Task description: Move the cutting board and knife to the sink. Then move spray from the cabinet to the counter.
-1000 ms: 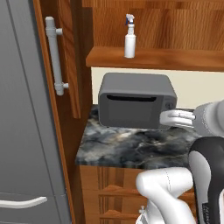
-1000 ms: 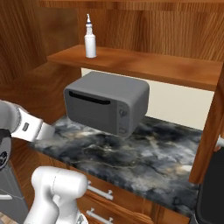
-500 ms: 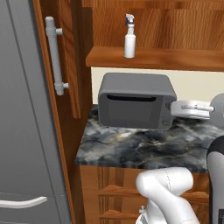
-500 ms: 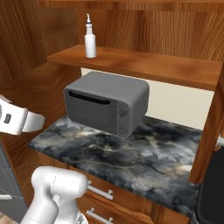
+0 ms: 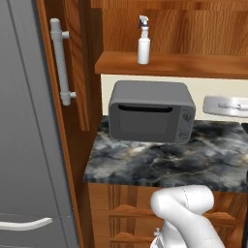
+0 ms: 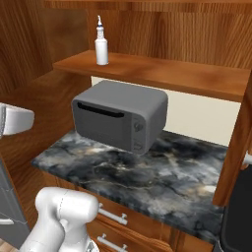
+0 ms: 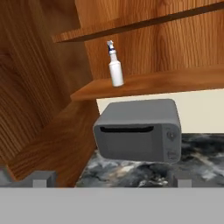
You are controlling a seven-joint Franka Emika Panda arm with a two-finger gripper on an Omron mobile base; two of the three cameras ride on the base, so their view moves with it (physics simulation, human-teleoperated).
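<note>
The spray (image 5: 143, 41) is a small white bottle with a blue-and-white nozzle. It stands upright on the shelf of the open wooden cabinet (image 5: 164, 63), also seen in the right base view (image 6: 101, 43) and the hand view (image 7: 115, 66). My gripper (image 7: 110, 181) is open, its two fingertips (image 7: 39, 179) far apart with nothing between them. It looks across at the spray from well short of the shelf, over the veined counter (image 5: 160, 162). My white wrist (image 5: 227, 105) hangs at the right edge, level with the microwave top. The cutting board, the knife and the sink are out of view.
A grey microwave (image 5: 151, 112) stands on the counter directly under the shelf. The open cabinet door with its grey bar handle (image 5: 62, 63) hangs to the left, beside the grey fridge (image 5: 24, 126). A black stovetop (image 6: 238, 216) borders the counter's right end.
My hand has lifted and swung outward, toward the right edge of the left base view and the left edge of the right base view. The forearm has left both views. The spray has not moved.
</note>
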